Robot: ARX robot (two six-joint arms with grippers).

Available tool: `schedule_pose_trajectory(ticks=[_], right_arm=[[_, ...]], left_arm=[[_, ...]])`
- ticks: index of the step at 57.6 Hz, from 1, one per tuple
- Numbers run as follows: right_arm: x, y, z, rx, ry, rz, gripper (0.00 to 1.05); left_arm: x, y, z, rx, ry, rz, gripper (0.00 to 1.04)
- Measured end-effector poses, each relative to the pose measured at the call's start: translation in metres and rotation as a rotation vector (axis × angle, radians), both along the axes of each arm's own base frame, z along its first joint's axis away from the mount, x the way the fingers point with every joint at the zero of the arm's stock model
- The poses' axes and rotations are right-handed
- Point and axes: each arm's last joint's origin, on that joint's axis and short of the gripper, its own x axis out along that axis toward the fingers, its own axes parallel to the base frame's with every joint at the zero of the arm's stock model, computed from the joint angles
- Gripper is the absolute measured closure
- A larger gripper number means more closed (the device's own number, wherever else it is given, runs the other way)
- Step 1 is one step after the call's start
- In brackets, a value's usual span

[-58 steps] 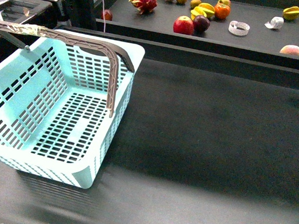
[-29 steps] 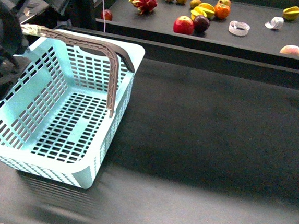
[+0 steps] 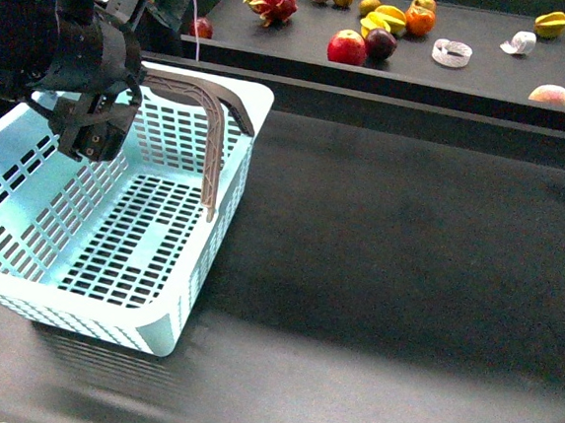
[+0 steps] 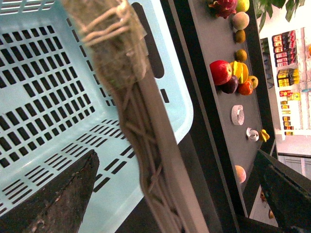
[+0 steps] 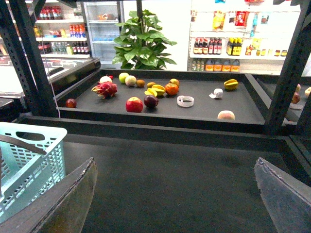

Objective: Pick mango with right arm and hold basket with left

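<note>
- The basket [image 3: 76,314] sits on the near left of the dark table [image 3: 405,282]. It is light blue and has nothing in it.
- Its brown handle [image 3: 213,136] stands up over the basket. In the left wrist view, one part of the handle is wrapped in tape [image 4: 112,34].
- The left gripper [image 3: 91,135] hangs over the far left side of the basket, right at the handle.
- In the left wrist view, its fingers [image 4: 53,199] are wide apart. The handle runs between them, and they do not squeeze it.
- The mango [image 3: 386,21] lies on the far shelf [image 3: 492,76], well away from both arms. It is yellow and looks small. It is just beside the orange fruit [image 3: 420,21] and just behind the dark plum [image 3: 381,44].
- A red apple [image 3: 347,48] lies next to the plum.
- The right gripper [image 5: 175,165] shows only in the right wrist view. Its fingers [image 5: 73,204] are spread wide over the bare table and hold nothing.
</note>
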Motion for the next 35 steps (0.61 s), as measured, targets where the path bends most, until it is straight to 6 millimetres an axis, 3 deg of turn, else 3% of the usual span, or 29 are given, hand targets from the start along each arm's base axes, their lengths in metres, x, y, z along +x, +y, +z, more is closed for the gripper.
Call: schedule_pose_trajectory(ticks=[14, 23, 35], right_arm=[[0.000, 0.000, 0.000, 0.000, 0.000, 0.000, 0.08], [0.000, 0.000, 0.000, 0.000, 0.000, 0.000, 0.08], [0.000, 0.000, 0.000, 0.000, 0.000, 0.000, 0.08]], left_arm=[[0.024, 0.007, -0.002, -0.003, -0.005, 0.008, 0.10], [0.033, 0.011, -0.011, 0.000, 0.018, 0.012, 0.36], [0.037, 0.013, -0.018, -0.003, 0.029, 0.009, 0.83]])
